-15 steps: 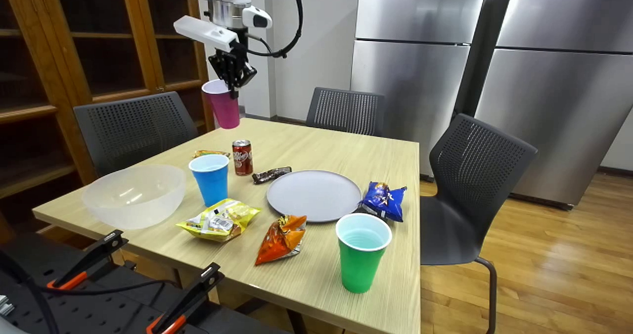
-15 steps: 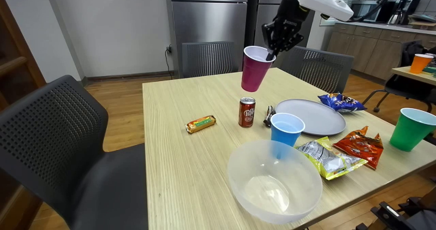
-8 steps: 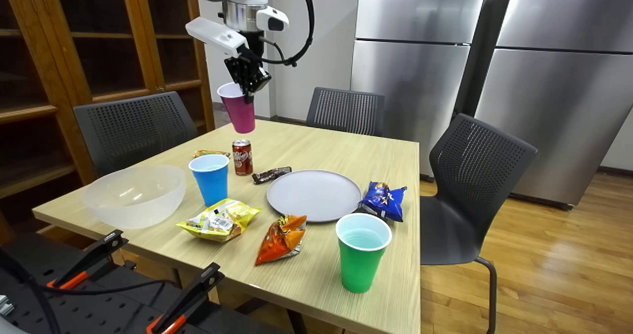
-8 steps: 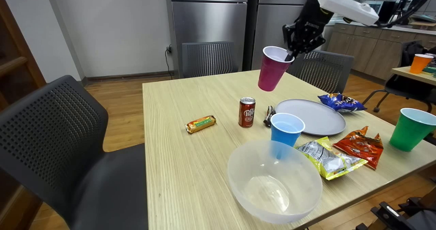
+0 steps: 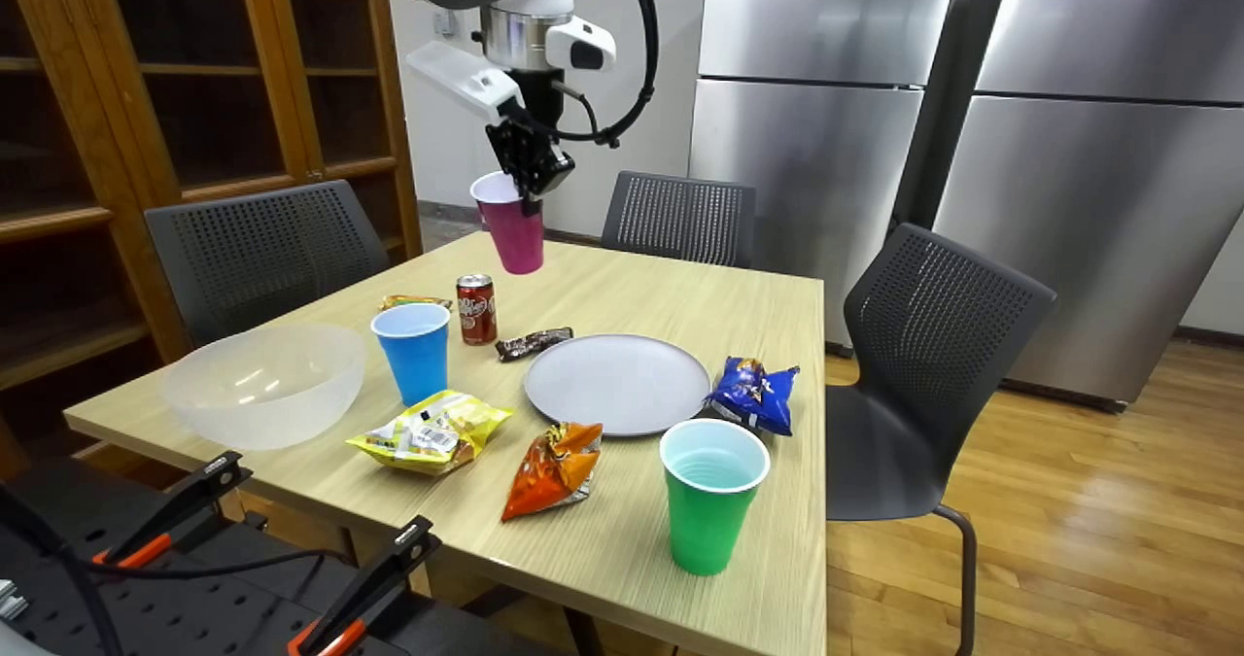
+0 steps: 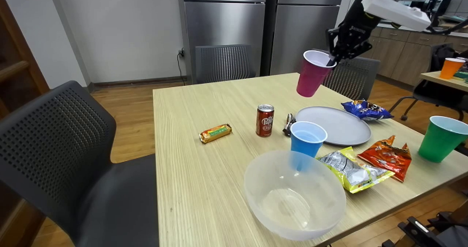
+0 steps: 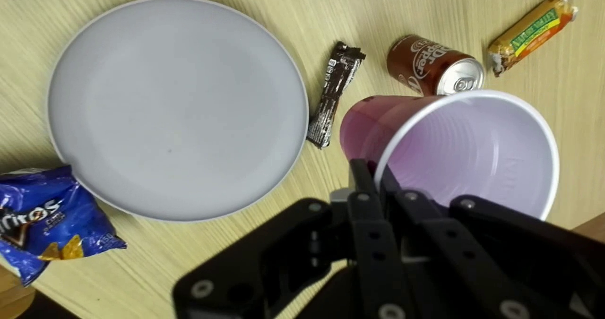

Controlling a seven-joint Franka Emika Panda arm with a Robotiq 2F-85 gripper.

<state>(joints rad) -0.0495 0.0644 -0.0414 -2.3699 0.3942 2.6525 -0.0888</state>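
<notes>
Magenta cup (image 7: 453, 144) in the air, mouth up, clear of the table (image 7: 156, 267). Wrist view: gripper (image 7: 375, 175) closed nearly all the way, pinching one side of the cup's rim, one finger inside, one outside; gap so small presumably because only thin wall sits in it. A rim hold likely spares the soft body from being squeezed. Under and around it: can (image 7: 420, 66) upright on its flat base; dark bar (image 7: 333, 92) lying flat just beside plate (image 7: 175, 97); blue bag (image 7: 52, 224) on the plate's opposite side, seeming to touch its edge, perhaps propped there. In an exterior view: bowl (image 5: 262, 403) and blue cup (image 5: 416, 360) sit side by side, yellow bag (image 5: 434, 432) just in front, orange bag (image 5: 559, 466) near it, green cup (image 5: 714, 525) near an edge of the table. Standing cups rest on their bases, so steady enough; bags slump, being soft. In an exterior view: granola bar (image 6: 215, 133) lies flat, touching nothing else; orange cup (image 6: 450, 68) stands on a side table (image 6: 435, 78) well behind. Magenta cup leans here, base out to one side of the fingers, likely because its weight hangs off that one-sided pinch.
</notes>
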